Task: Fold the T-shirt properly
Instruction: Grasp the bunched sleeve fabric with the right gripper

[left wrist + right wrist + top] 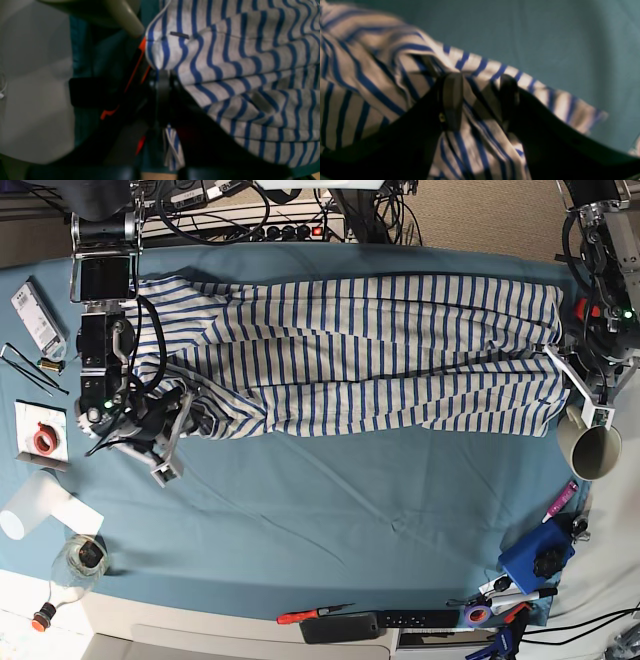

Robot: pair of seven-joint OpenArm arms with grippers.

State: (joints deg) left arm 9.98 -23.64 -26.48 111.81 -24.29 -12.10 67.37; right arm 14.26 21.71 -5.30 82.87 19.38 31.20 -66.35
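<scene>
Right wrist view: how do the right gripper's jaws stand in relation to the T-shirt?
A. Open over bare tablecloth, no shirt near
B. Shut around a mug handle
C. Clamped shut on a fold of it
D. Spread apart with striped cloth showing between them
D. The right gripper has its two dark fingers standing apart, and the striped T-shirt lies in the gap between them, over the teal tablecloth.

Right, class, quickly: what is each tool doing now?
Left tool: shut on the T-shirt.
Right tool: open, straddling T-shirt fabric, not gripping.
</scene>
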